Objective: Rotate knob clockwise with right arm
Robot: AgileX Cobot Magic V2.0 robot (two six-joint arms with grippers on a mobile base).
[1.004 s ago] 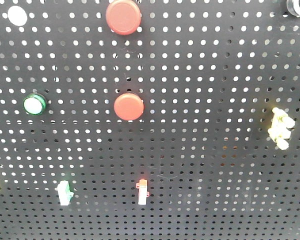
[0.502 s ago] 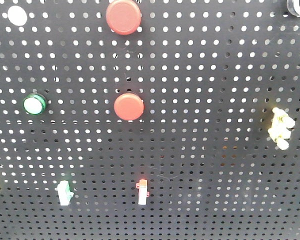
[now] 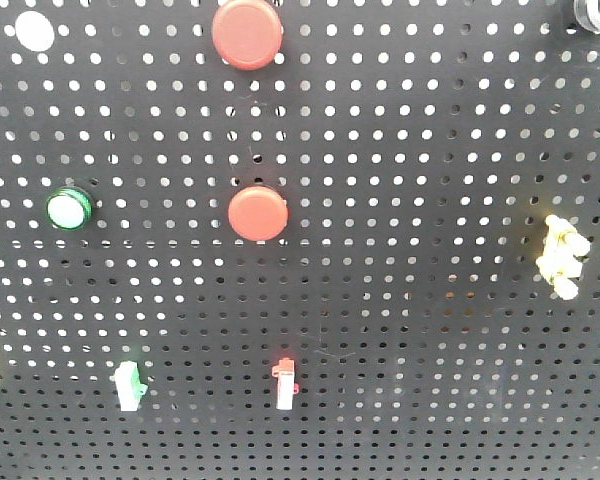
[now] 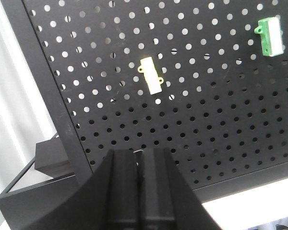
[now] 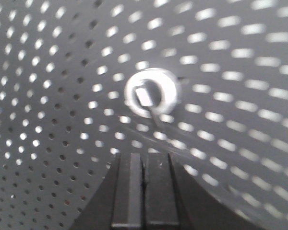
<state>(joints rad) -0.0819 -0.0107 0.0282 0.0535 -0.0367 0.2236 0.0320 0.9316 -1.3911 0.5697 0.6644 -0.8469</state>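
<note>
The knob (image 5: 151, 93) shows blurred in the right wrist view as a silver ring with a dark centre and a pale bar, set in the black pegboard (image 5: 53, 96). My right gripper (image 5: 144, 160) is shut and empty, just below the knob and apart from it. A dark round part at the top right edge of the front view (image 3: 595, 12) may be the same knob. My left gripper (image 4: 144, 155) is shut and empty, low in front of the pegboard's bottom left corner (image 4: 77, 143). Neither gripper shows in the front view.
On the pegboard (image 3: 410, 200) are two red round buttons (image 3: 246, 32) (image 3: 257, 213), a green-ringed button (image 3: 69, 210), a yellow switch (image 3: 560, 257), a red-and-white toggle (image 3: 285, 382) and a green one (image 3: 128, 385). The left wrist view shows a cream toggle (image 4: 151, 75) and a green one (image 4: 270, 37).
</note>
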